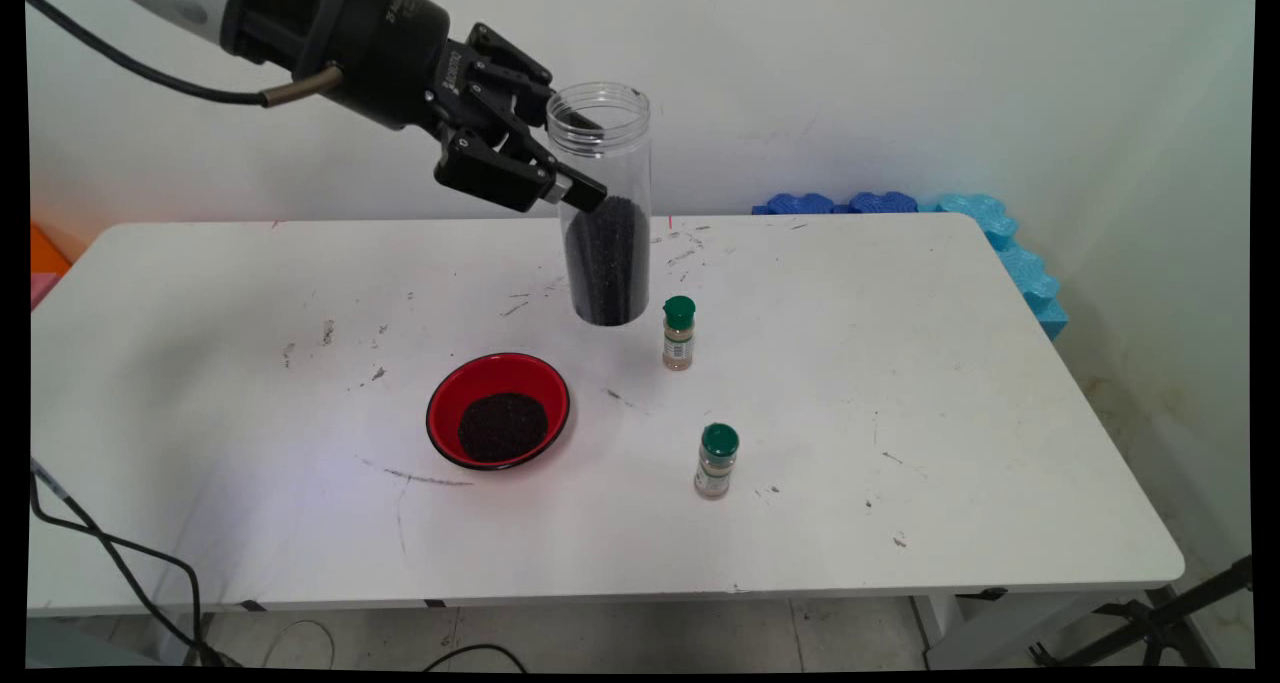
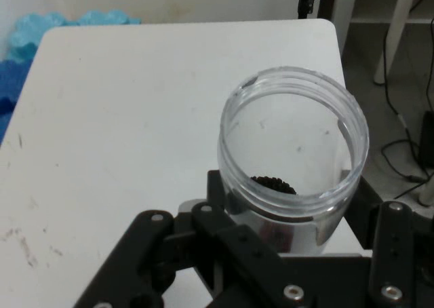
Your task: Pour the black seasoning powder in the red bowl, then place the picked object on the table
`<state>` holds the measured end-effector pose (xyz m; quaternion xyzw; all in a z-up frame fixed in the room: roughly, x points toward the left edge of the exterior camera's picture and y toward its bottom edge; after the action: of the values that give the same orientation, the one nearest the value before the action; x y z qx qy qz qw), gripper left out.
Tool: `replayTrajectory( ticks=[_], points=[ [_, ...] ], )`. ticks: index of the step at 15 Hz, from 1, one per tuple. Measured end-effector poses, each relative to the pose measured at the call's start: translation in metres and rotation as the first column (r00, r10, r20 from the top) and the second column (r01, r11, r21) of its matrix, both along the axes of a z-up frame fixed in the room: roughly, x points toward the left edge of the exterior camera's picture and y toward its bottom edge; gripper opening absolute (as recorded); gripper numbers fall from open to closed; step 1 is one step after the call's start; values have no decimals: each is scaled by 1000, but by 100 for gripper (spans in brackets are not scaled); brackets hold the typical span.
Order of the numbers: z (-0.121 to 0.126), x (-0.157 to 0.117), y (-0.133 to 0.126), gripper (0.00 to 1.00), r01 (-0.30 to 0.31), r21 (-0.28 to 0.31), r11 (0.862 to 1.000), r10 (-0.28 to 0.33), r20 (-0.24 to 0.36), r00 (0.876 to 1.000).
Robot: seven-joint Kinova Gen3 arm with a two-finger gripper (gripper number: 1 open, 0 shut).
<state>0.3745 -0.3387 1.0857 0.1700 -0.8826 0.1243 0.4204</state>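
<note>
I see the gripper [image 1: 575, 163] clamped on a clear plastic jar [image 1: 603, 143], its fingers closed against the jar's sides just below the threaded, lidless mouth. The jar hangs upright above the far middle of the white table [image 1: 900, 363], clear of the surface, with dark granules [image 1: 606, 263] filling roughly its lower half. From the hand view I look down into the open mouth of the jar [image 2: 293, 152] and catch a patch of the dark granules [image 2: 274, 184] inside, with the fingers [image 2: 224, 213] pressed to its wall.

Nearest the jar, just to its right and lower, stands a small spice bottle with a green cap [image 1: 678, 333], upright. A second green-capped spice bottle [image 1: 716, 460] stands nearer the front edge, well apart from the first. To the jar's lower left sits a red bowl [image 1: 445, 413] holding a heap of the same dark grains [image 1: 502, 427]. Blue foam pieces [image 1: 1000, 243] line the far right corner beyond the table.
</note>
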Motion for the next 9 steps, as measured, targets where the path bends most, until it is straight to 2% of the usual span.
replayTrajectory(
  ticks=[5,9],
  points=[
    [0,-2,1,0,26,-46,999,-26,15,1000],
    [-8,-1,0,0,-5,-39,999,5,6,1000]
  ],
)
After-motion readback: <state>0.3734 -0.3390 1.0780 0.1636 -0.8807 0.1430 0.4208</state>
